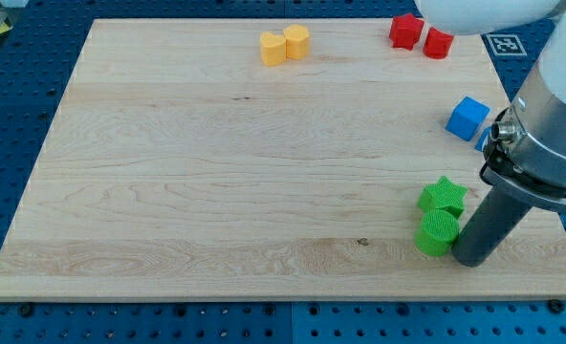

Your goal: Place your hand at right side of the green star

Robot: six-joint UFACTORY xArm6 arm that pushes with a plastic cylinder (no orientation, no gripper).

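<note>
My tip: the dark rod's low end sat on the counter, at the view's lower right.
Claw: there was no claw on this arm, only the straight rod, so nothing could be apart, together or clamped.
Tip and green star: my tip was to the view's right of the green star and a bit lower than it.
Tip and green round block: the green round block was just beside my tip, on the view's left of it; I could not tell if they touched.
Green star: it lay on the counter near the view's right edge, low down.
Green round block and green star: the round one sat right under the green star, toward the view's bottom, and the two touched.
Blue cube: the blue cube was above the green star, toward the view's top and a little right.
Red blocks: a red star and a red round block sat side by side far above the green star, at the view's top.
Yellow blocks: two yellow blocks touched each other, far up and to the view's left of the green star.
Counter: the wooden counter held all the blocks.
</note>
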